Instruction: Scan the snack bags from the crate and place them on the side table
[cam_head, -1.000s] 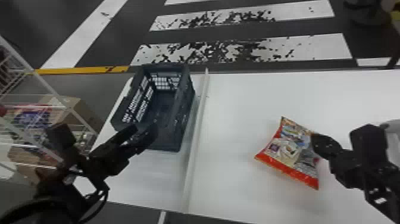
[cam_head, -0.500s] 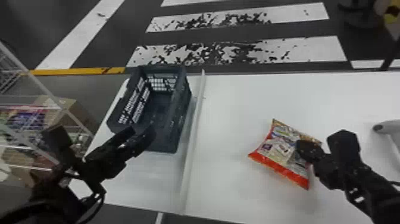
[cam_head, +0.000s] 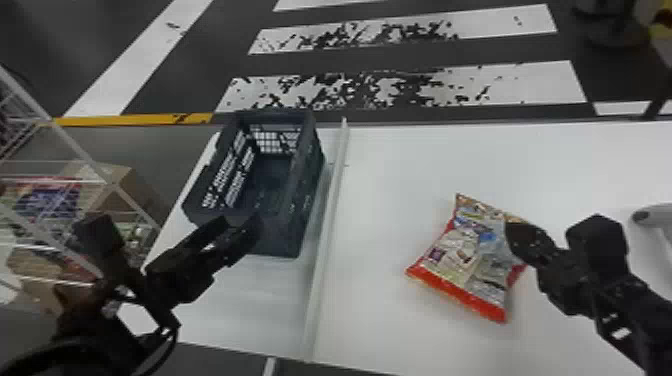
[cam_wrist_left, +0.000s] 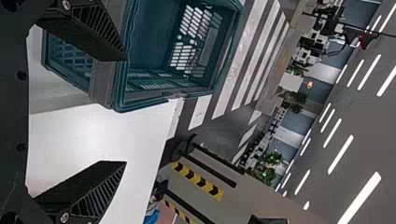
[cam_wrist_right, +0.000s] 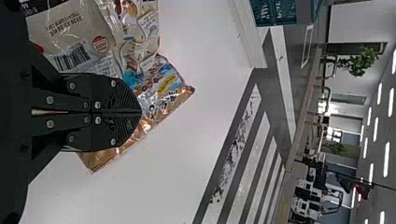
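The snack bag (cam_head: 462, 255) is lying outside the crate (cam_head: 286, 237), toward four o'clock from it. The right gripper (cam_wrist_right: 140, 112) is sitting closed, empty, over it; the left gripper (cam_wrist_left: 125, 111) is gaping empty. Scanning and placing are probably remaining.

Broad white stripes (cam_head: 520, 82), mottled with black patches, cross a dark floor (cam_head: 65, 50) edged by a yellow line (cam_head: 130, 119), with a white wire rack (cam_head: 77, 148) and a cardboard box (cam_head: 131, 186) at left. Elsewhere in the room, strip lights (cam_wrist_left: 359, 198) glow along a grey ceiling (cam_wrist_left: 369, 126), above green plants (cam_wrist_left: 266, 175) and a yellow-and-black striped barrier (cam_wrist_left: 198, 181).
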